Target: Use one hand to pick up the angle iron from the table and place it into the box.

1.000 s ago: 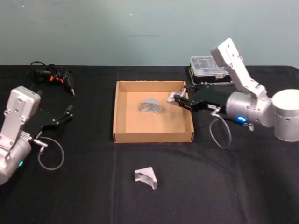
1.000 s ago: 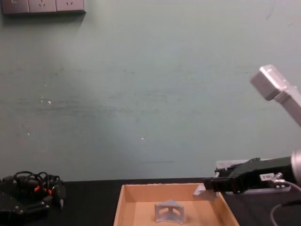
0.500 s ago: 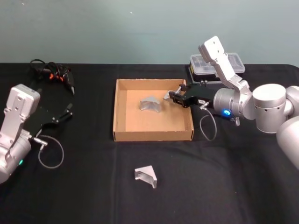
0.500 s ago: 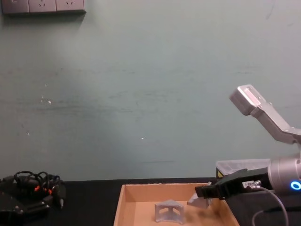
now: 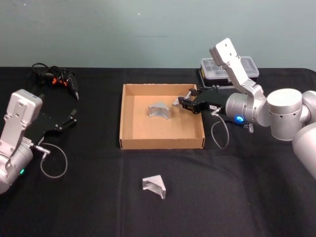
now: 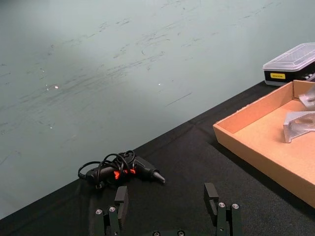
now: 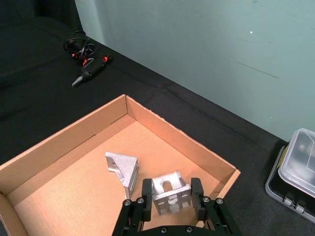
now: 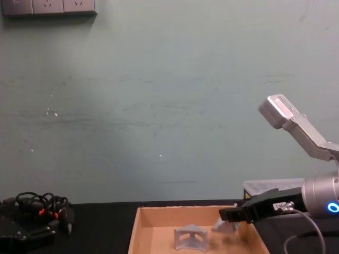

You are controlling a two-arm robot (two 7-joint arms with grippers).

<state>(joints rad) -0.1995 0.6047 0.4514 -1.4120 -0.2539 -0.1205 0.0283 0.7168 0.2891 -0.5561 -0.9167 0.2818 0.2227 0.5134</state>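
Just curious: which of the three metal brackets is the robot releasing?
The bracket in the right gripper over the box; another lies inside it, the third on the table.

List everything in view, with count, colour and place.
table: one, black, under everything.
box: one, tan cardboard, table centre.
lying angle iron: one, silver, on the box floor.
angle iron being released: one, silver, over the box's far right corner.
spare angle iron: one, silver, on the table in front of the box.
plastic case: one, clear lid on black base, beyond the box's right corner.
corded tool: one, black and orange, far left.
left gripper: one, black, open, parked left.
right gripper: one, black, opening around the angle iron being released.
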